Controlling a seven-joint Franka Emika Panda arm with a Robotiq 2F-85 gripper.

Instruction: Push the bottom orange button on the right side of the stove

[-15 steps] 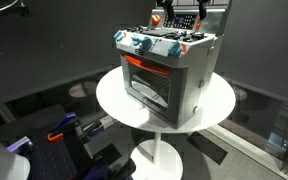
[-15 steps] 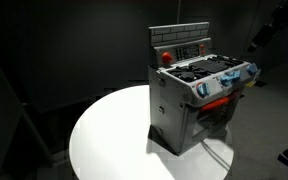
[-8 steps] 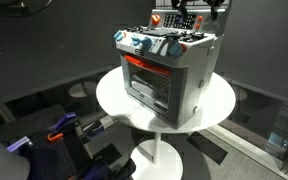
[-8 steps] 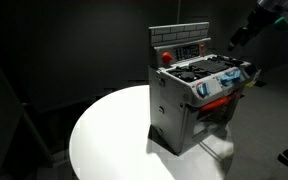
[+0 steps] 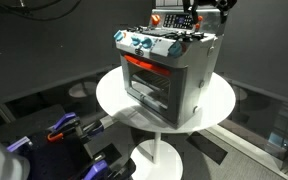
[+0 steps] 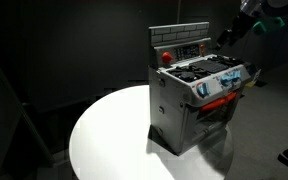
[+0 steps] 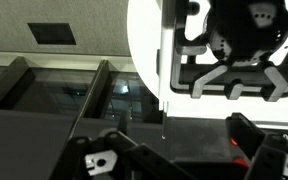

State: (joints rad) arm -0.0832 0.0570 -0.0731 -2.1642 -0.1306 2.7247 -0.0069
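The grey toy stove [image 5: 169,75] stands on a round white table [image 5: 114,100]. It has a dark oven door with an orange-red strip, teal-and-white knobs and an upright back panel. It also shows in the other exterior view [image 6: 196,100]. My gripper [image 5: 200,12] hangs above the stove's back right corner and is apart from it [image 6: 227,37]. In the wrist view the fingers [image 7: 184,165] are spread and hold nothing. Two small orange spots [image 7: 235,150] show by the right finger. I can make out the orange buttons in the exterior views.
A red round button [image 6: 165,57] sits on the back panel. The table [image 6: 104,140] stands on a white pedestal [image 5: 156,155]. Blue and black gear [image 5: 59,135] lies on the floor beside it. The surroundings are dark.
The gripper has moved in from the side toward the stove's back panel and now hangs closer above its top corner. The stove has not moved.
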